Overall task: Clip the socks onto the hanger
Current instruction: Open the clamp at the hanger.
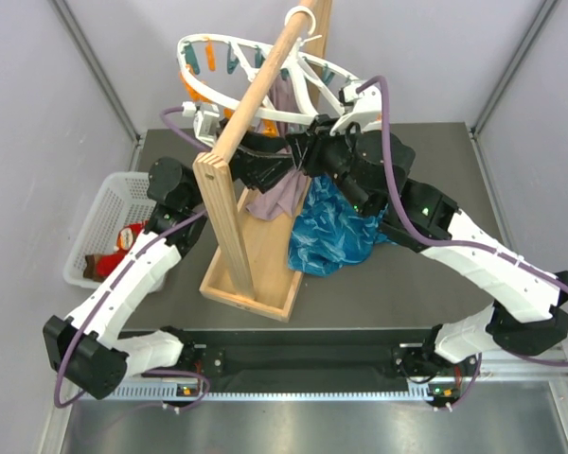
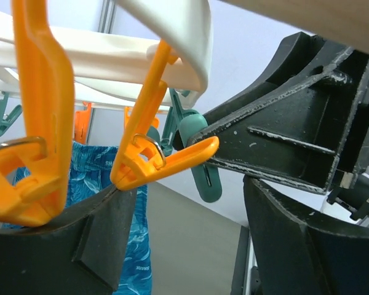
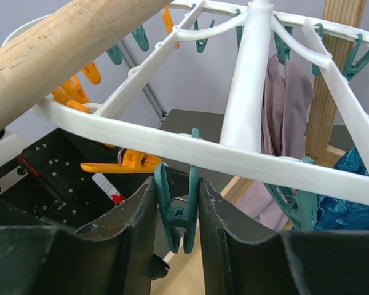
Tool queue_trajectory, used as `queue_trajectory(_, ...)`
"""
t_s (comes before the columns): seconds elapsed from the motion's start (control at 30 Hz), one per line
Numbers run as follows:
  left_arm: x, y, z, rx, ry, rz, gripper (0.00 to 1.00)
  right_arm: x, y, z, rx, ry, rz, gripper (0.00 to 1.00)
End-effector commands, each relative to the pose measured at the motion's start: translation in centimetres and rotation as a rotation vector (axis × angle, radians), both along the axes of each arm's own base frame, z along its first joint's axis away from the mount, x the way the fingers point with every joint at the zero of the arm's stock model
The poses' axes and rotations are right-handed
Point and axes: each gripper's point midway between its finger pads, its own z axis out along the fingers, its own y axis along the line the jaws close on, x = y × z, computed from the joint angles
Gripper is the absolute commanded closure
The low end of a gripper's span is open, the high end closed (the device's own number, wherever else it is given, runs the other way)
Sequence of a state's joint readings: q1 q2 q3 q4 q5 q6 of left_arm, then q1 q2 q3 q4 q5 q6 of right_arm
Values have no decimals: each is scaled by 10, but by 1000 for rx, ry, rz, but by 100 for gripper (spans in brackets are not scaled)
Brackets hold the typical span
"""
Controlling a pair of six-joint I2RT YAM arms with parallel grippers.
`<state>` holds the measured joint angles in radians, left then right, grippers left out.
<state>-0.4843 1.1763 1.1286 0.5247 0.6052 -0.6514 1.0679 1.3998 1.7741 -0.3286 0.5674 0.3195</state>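
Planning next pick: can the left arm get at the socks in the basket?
Probably yes: the basket sits open beside that arm, nothing covering the socks. The left gripper is up among the hanger pegs and must back out.

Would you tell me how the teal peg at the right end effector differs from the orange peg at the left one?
The teal peg hangs upright; the orange peg is tilted sideways. The teal peg sits pinched between the fingers of the right end effector; the orange peg only touches one finger of the open left end effector. Both hang empty from the hanger.
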Motion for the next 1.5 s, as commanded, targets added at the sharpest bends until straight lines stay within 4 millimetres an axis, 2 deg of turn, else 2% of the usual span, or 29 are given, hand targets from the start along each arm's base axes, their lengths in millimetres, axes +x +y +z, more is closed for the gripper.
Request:
queue_trajectory(0.0,-3,-4,23,-11,-83,15,26,-6,-8,19,59,-16,22,100)
queue_trajectory(0.07,-1,-12,19,12,-66,12,32,-7,-7,19,64,-15,27,100)
queue_trajectory(0.1,1,-14,17,30,-76,26,39,-7,-7,19,64,-14,26,100)
queue_trajectory(0.17,3,-21,12,61,-51,45,44,-7,-9,19,71,-11,23,100)
queue_trajectory(0.27,1,-22,14,84,-78,81,60,-7,-8,18,75,3,24,100)
queue_trajectory(0.3,1,-21,16,89,-95,108,70,-7,-10,16,70,11,18,99)
queue_trajectory(0.37,-1,-19,19,95,-116,131,79,-7,-11,15,80,24,12,93)
queue_trajectory(0.4,1,-17,18,107,-128,157,83,-7,-12,14,75,31,9,81)
queue_trajectory(0.43,1,-16,19,113,-134,168,90,-7,-12,13,66,37,7,77)
queue_trajectory(0.47,2,-15,18,120,-139,178,93,-3,-6,8,43,51,5,74)
queue_trajectory(0.5,4,-15,14,138,-143,188,95,-4,-10,12,26,59,-7,69)
queue_trajectory(0.57,6,-14,12,148,-144,204,100,-1,-3,7,-5,73,-6,66)
queue_trajectory(0.67,8,-15,7,164,-142,206,100,2,1,6,-8,84,-8,61)
queue_trajectory(0.8,10,-13,3,185,-149,225,100,4,0,8,-2,86,-25,45)
queue_trajectory(0.83,11,-13,2,191,-147,227,100,5,0,8,-6,85,-28,44)
queue_trajectory(1.0,12,-11,1,206,-159,242,100,11,2,13,-1,81,-54,43)
queue_trajectory(1.17,10,-10,1,209,-165,242,100,17,8,13,-5,80,-66,47)
queue_trajectory(1.23,10,-11,0,212,-165,237,100,19,7,12,-1,81,-75,58)
queue_trajectory(1.27,10,-10,0,213,-166,237,100,21,7,12,1,80,-84,66)
queue_trajectory(1.3,9,-10,0,213,-165,237,100,22,7,12,2,80,-86,99)
queue_trajectory(1.33,9,-10,-1,215,-161,240,97,23,7,11,5,82,-92,100)
queue_trajectory(1.4,13,-6,-5,217,-135,269,65,24,6,8,-3,84,-97,100)
queue_trajectory(1.43,17,1,-6,217,-114,311,54,24,6,7,-1,87,-100,100)
queue_trajectory(1.47,21,6,-12,223,-89,342,29,25,5,6,-1,88,-103,100)
